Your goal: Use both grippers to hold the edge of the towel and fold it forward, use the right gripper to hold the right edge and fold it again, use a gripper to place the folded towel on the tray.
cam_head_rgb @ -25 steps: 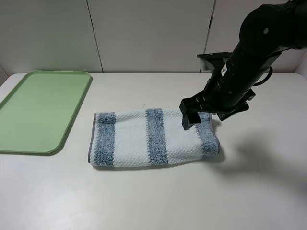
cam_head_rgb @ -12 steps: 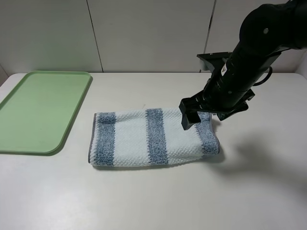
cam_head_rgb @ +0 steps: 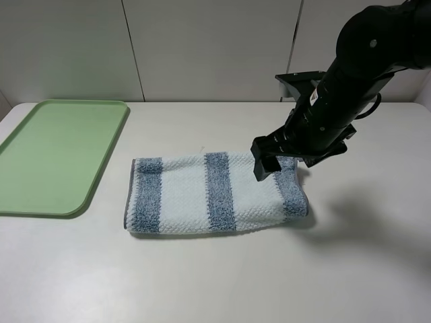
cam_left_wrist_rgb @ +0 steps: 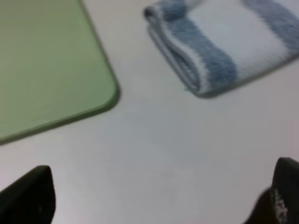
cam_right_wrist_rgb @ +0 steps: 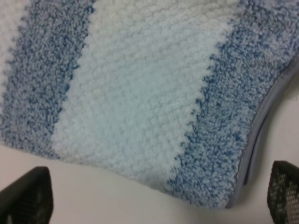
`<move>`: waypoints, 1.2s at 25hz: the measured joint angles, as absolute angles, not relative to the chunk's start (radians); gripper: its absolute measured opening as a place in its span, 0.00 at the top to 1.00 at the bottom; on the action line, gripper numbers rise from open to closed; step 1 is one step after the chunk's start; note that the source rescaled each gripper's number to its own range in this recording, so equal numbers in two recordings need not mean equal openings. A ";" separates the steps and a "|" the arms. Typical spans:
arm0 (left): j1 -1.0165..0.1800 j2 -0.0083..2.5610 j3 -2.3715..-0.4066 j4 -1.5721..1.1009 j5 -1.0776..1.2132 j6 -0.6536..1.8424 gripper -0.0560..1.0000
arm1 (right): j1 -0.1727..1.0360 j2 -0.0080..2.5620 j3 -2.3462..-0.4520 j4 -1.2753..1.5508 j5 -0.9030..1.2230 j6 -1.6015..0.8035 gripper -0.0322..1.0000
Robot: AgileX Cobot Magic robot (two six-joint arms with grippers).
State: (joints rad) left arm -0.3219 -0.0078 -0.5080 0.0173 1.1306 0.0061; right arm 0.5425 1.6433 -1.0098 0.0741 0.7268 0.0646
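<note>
1. We judge the first fold done. The towel [cam_head_rgb: 215, 194] lies doubled on the table [cam_head_rgb: 202, 289], and the left wrist view shows stacked layers at its end.
2. The towel sits near the middle of the table, stripes running front to back. The green tray [cam_head_rgb: 54, 155] is just beside its left end, apart from it and with nothing on it.
3. The step in hand looks like the second fold, the one where the right edge is taken and carried over.
4. The right gripper [cam_head_rgb: 281, 165] hangs over the right end of the towel. Its jaws stand wide apart and hold nothing. We cannot tell from the high view whether a finger touches the cloth.
5. In the right wrist view we see the blue end stripe and the thin grey hem [cam_right_wrist_rgb: 259, 135] running close to one fingertip, so the edge to be grasped is already within reach.
6. The left gripper [cam_left_wrist_rgb: 156, 198] is out of the high view. Its own camera shows both fingertips spread wide over bare table, near the tray's corner, with nothing between them.
7. Next, we think the right gripper needs to come down at the hem, get one finger under both layers, and close.
8. After that, the end should be lifted and carried left until it meets the far end.
9. If only the top layer is caught, we expect the first fold to come open.
</note>
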 joint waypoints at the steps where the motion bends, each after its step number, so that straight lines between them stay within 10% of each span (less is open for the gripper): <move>1: -0.279 -0.008 -0.508 0.017 1.131 0.006 0.08 | 0.543 1.643 -1.010 0.074 0.727 0.066 0.00; 10: -0.022 -0.008 -0.508 0.017 1.131 0.006 0.08 | 0.543 1.643 -1.010 0.072 0.692 0.133 0.00; 30: -0.007 -0.008 -0.508 0.017 1.131 0.006 0.08 | 0.543 1.644 -1.010 0.070 0.681 0.251 0.00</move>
State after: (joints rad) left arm -0.0070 -0.0078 -0.5080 0.0173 1.1306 0.0061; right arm 0.5425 1.6442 -1.0098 0.0705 0.6811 0.2514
